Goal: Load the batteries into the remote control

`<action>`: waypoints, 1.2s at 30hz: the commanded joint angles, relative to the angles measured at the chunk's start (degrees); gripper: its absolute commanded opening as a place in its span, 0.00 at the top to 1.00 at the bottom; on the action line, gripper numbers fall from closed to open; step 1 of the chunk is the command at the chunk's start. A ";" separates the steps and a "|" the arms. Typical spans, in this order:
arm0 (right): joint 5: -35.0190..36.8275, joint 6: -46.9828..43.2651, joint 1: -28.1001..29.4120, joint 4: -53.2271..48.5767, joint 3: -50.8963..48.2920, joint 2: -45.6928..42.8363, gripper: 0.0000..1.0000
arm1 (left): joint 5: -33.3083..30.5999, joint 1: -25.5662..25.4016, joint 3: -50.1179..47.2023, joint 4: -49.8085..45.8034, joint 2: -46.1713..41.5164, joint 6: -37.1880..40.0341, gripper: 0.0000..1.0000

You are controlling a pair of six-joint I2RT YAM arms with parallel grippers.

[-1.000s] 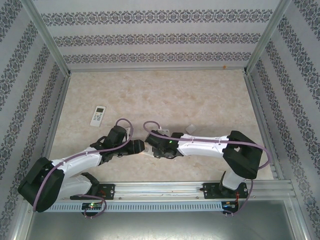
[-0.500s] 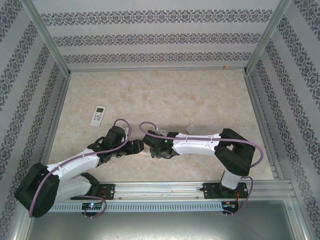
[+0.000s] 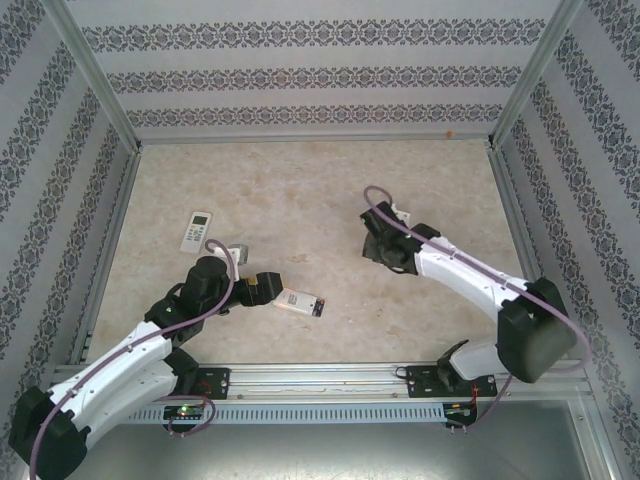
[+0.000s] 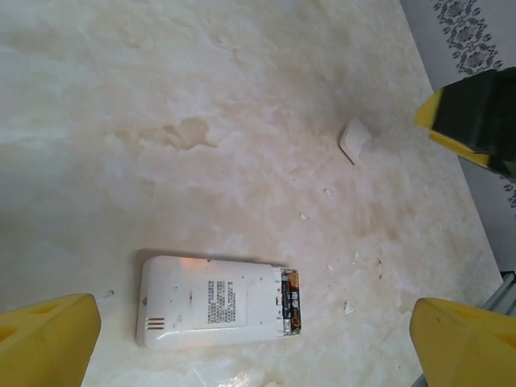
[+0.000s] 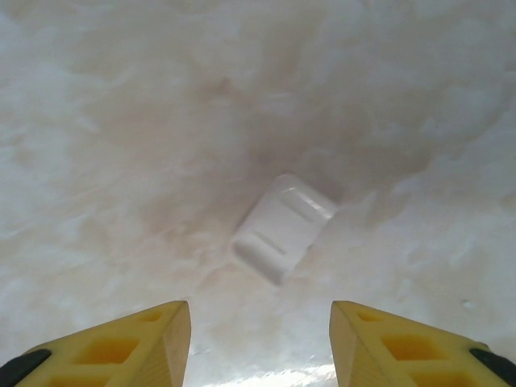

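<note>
White plastic on a pale marbled table (image 3: 330, 190): the remote control (image 4: 210, 302) lies back-side up just ahead of my left gripper (image 3: 268, 290). Its yellow fingers (image 4: 48, 343) stand wide apart and grip nothing, and in the wrist view neither one touches the remote. At the remote's right-hand end the compartment sits uncovered, and the batteries (image 4: 291, 301) — dark, with copper tones — lie inside it. A few white flecks dot the table beside that end.

Well apart on the right side of the table, my right gripper (image 5: 256, 318) hangs low over a small white battery cover (image 5: 284, 238). The cover lies flat on the table just beyond the fingertips, untouched. Those fingers are also parted, with only bare table between them.

A second white remote (image 3: 197, 231) rests face up toward the left wall — near my left arm, apart from everything else.
</note>
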 commanded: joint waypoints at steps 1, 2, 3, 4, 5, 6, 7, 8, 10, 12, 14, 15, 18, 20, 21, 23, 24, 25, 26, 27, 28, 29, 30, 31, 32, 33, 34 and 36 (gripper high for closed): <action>-3.08 -1.16 -1.29 -2.98 4.40 5.23 0.50 | -0.20 -0.51 -0.94 -1.38 -0.98 2.73 0.00; -3.10 -0.75 -1.64 -3.09 5.53 7.24 0.51 | 0.15 -0.52 -1.03 -1.27 -1.06 2.90 0.00; -3.22 -0.14 -1.93 -3.09 6.28 8.92 0.51 | 0.28 -0.53 -1.04 -1.30 -1.07 2.99 0.00; -3.72 0.51 -2.25 -2.97 6.98 10.82 0.51 | 0.34 -0.52 -1.08 -1.33 -1.11 2.97 0.00; -4.21 1.05 -2.60 -2.48 7.57 12.43 0.51 | 0.49 -0.55 -1.04 -1.50 -1.20 3.18 0.00; -4.46 1.50 -2.76 -1.88 7.84 13.63 0.52 | 0.68 -0.59 -1.04 -1.54 -1.16 3.38 0.00; -4.80 1.66 -2.97 -1.25 8.23 14.94 0.53 | 0.72 -0.53 -1.12 -1.59 -1.24 3.58 0.00; -5.10 1.62 -3.12 -0.71 8.79 16.36 0.54 | 0.80 -0.51 -1.12 -1.61 -1.24 3.74 0.00; -4.87 0.64 -3.25 -0.53 10.09 18.64 0.57 | 1.07 -0.51 -1.11 -1.71 -1.33 4.24 0.00; -4.72 -0.78 -3.49 -0.90 11.60 20.96 0.61 | 1.25 -0.56 -1.12 -1.86 -1.52 4.72 0.00; -4.47 -1.75 -3.82 -0.33 12.08 22.34 0.64 | 1.30 -0.51 -1.12 -1.93 -1.67 5.12 0.00; -4.49 -2.18 -3.98 -0.12 12.26 22.98 0.66 | 1.31 -0.57 -1.28 -1.68 -1.75 5.08 0.00; -4.94 -3.08 -4.36 0.21 12.70 24.39 0.76 | 1.38 -0.52 -1.56 -1.00 -1.86 4.85 0.00; -5.17 -3.26 -4.39 0.48 12.46 24.51 0.84 | 1.55 -0.56 -1.65 -0.95 -1.86 4.84 0.00; -5.43 -3.41 -4.40 0.76 12.06 24.29 0.88 | 1.70 -0.53 -1.70 -0.76 -1.95 4.97 0.00; -7.08 -4.21 -4.33 1.03 11.66 22.77 0.98 | 2.78 -0.52 -2.02 0.40 -2.41 5.67 0.00; -8.05 -4.78 -4.22 1.17 11.38 21.20 1.00 | 3.51 -0.54 -2.32 1.71 -2.76 6.23 0.00; -8.87 -5.24 -3.93 1.20 11.01 19.41 1.00 | 4.14 -0.56 -2.65 3.26 -3.13 6.97 0.00; -10.34 -5.95 -3.67 1.36 10.50 16.86 1.00 | 4.95 -0.54 -3.19 5.83 -3.56 8.30 0.00; -12.48 -6.89 -3.36 1.91 9.62 13.99 1.00 | 6.47 -0.51 -4.02 9.66 -3.91 10.64 0.00; -14.26 -7.29 -3.14 2.36 8.58 11.23 1.00 | 7.91 -0.51 -4.91 13.85 -4.05 12.86 0.00; -16.42 -7.54 -2.91 2.72 7.38 7.87 1.00 | 9.98 -0.58 -5.76 18.48 -3.94 15.63 0.01; -19.85 -7.89 -2.74 3.64 5.94 4.17 1.00 | 11.98 -0.60 -6.52 23.84 -3.44 18.56 0.02; -23.50 -8.24 -2.69 5.27 4.31 1.09 1.00 | 13.38 -0.82 -6.74 27.55 -2.44 21.62 0.03; -28.79 -8.17 -2.55 7.78 2.12 -2.55 1.00 | 15.09 -1.26 -6.31 30.86 -0.86 25.91 0.03; -33.03 -7.66 -2.55 10.39 -0.23 -5.99 1.00 | 17.36 -1.92 -5.33 32.93 1.20 31.00 0.03; -36.88 -7.29 -2.55 12.27 -1.61 -8.45 1.00 | 18.79 -2.61 -4.33 34.31 3.22 34.76 0.03; -44.13 -7.41 -2.42 13.47 -3.01 -13.01 1.00 | 22.16 -4.12 -2.23 38.31 7.85 42.38 0.03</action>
